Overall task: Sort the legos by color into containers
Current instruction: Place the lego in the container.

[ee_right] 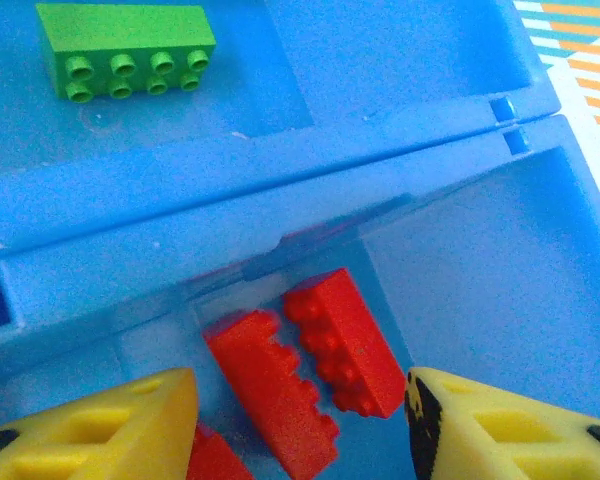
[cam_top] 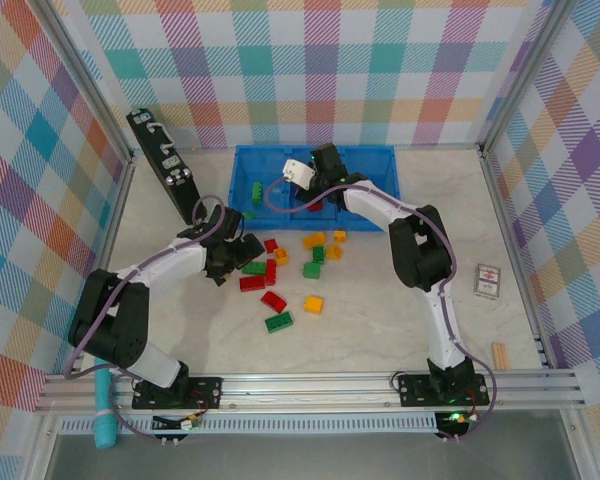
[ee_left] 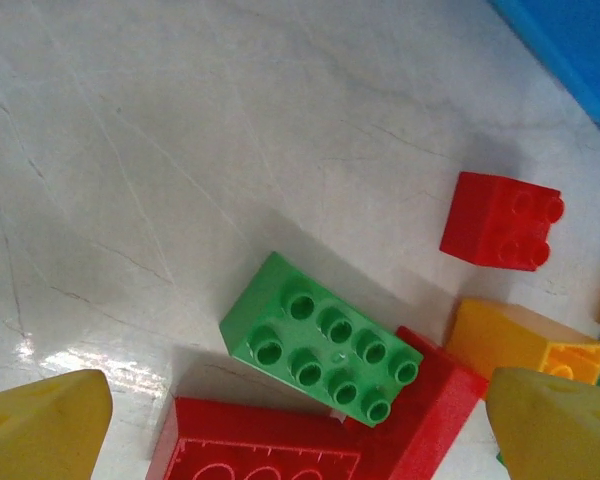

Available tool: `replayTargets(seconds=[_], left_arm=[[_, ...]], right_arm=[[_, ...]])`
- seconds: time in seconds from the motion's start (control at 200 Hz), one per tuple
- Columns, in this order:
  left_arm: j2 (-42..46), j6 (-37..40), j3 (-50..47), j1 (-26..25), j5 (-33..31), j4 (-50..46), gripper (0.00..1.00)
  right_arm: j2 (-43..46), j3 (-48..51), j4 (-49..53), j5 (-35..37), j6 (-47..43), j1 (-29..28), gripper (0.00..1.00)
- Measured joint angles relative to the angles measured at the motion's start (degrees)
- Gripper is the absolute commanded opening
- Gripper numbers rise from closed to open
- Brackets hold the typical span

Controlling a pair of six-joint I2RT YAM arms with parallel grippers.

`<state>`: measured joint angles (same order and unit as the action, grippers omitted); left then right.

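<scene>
The tray (cam_top: 370, 170) sat at the back of the table (cam_top: 360, 330) with the bar (cam_top: 165, 165) just left of it, and the loose legos (cam_top: 275, 300) lay scattered in front, between my arms. My right gripper (ee_right: 300, 420) hung over the middle compartment, where two bricks (ee_right: 340, 340) lay touching side by side, a single brick (ee_right: 125, 50) lying past the divider. Below my left gripper (ee_left: 300, 430) an eight-stud brick (ee_left: 320, 350) rested against another of its size, a four-stud brick (ee_left: 500, 220) apart, toward the tray.
</scene>
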<state>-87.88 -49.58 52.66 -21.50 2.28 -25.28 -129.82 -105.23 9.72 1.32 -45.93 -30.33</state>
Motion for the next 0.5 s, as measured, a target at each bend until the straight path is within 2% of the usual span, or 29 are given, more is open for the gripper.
replayTargets(seconds=[0.205, 0.5], left_arm=[[-2.2, -5.1, 0.5, -1.7, -1.6, 0.5, 0.91], [-6.4, -9.6, 0.5, -2.0, -3.7, 3.1, 0.79]], right_arm=[[0.0, 0.0, -0.2, -1.0, 0.0, 0.0, 0.58], [3.3, 3.5, -1.1, -1.8, 0.5, 0.0, 0.57]])
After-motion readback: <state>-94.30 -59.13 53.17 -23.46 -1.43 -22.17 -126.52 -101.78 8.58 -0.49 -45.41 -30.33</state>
